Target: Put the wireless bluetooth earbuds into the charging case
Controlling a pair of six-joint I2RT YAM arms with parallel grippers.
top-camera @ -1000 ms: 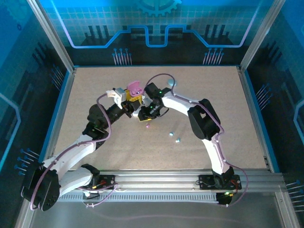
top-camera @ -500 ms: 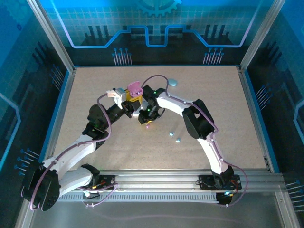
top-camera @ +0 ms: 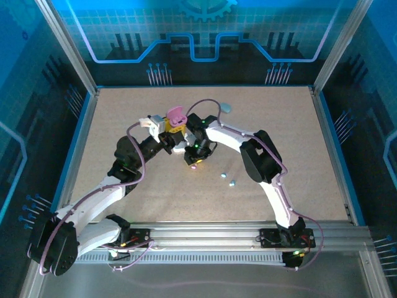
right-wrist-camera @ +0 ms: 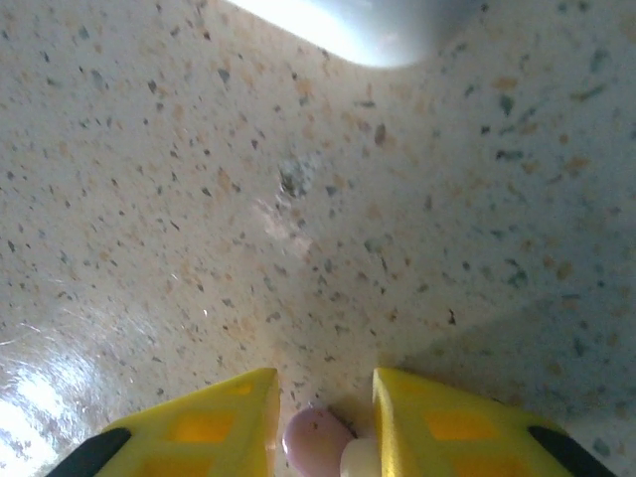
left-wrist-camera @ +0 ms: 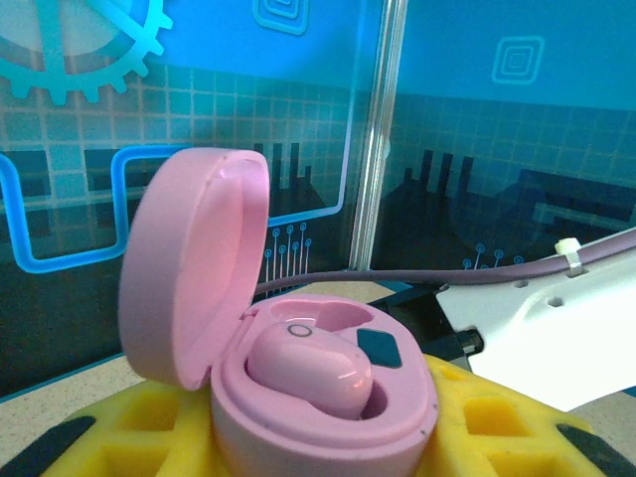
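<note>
Right wrist, pink earbud [right-wrist-camera: 316, 438] between right tool's [right-wrist-camera: 325, 386] fingertips [right-wrist-camera: 234, 422], grip unclear, left tool [left-wrist-camera: 323, 437] pinching pink case [left-wrist-camera: 194, 278]

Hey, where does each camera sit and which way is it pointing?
Top external: above and behind the bases, looking down on the table; left arm and right arm show.
Left wrist: on the left arm, looking roughly level over the open pink case; its yellow fingers show.
Right wrist: pointing down at the table; its yellow fingers flank a pink earbud.
Shared: top external and left wrist both see the pink case.
</note>
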